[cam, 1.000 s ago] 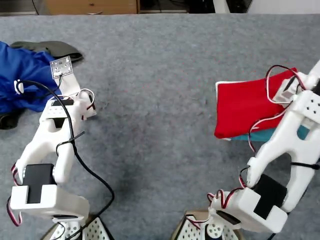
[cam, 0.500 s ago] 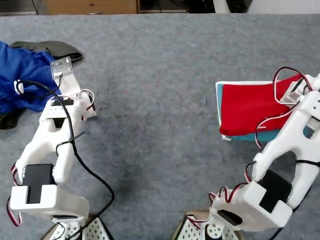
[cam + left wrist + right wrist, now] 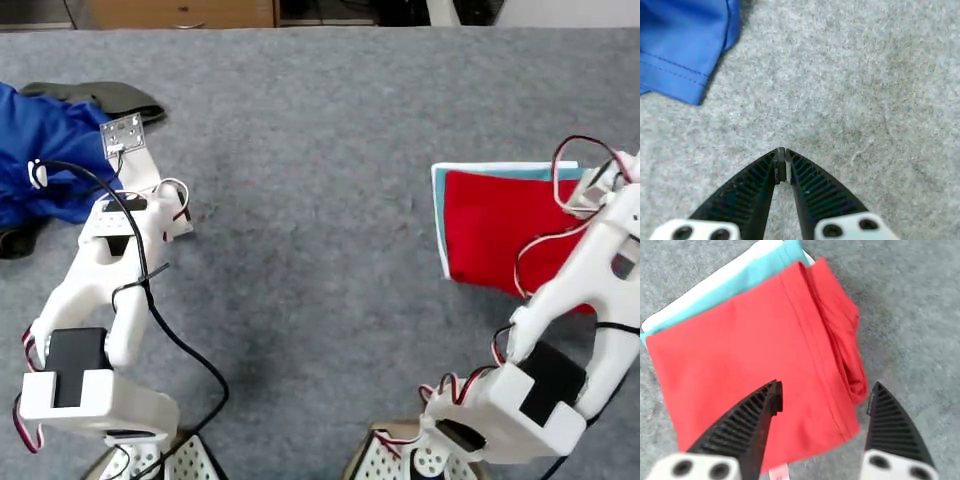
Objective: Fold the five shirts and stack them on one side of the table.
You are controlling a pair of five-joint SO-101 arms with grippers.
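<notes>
A folded red shirt (image 3: pixel 498 232) lies at the table's right side on top of a teal shirt (image 3: pixel 500 172) and a white one. The right wrist view shows the red shirt (image 3: pixel 745 370) with one bunched edge, the teal shirt (image 3: pixel 735 282) peeking out beyond it. My right gripper (image 3: pixel 824 397) hangs open over the red shirt, holding nothing. At the far left lies a crumpled blue shirt (image 3: pixel 40 150) with a dark olive shirt (image 3: pixel 105 98) behind it. My left gripper (image 3: pixel 781 167) is shut and empty over bare carpet, near the blue shirt's hem (image 3: pixel 682 47).
The grey carpet-like tabletop (image 3: pixel 320 200) stretches wide between the two arms. A dark piece of cloth (image 3: pixel 18 242) lies at the left edge below the blue shirt. Wooden furniture (image 3: pixel 180 12) stands beyond the far edge.
The red shirt has shifted right and down onto the teal one and now lies flatter. The right arm moved with it. The left arm stayed still.
</notes>
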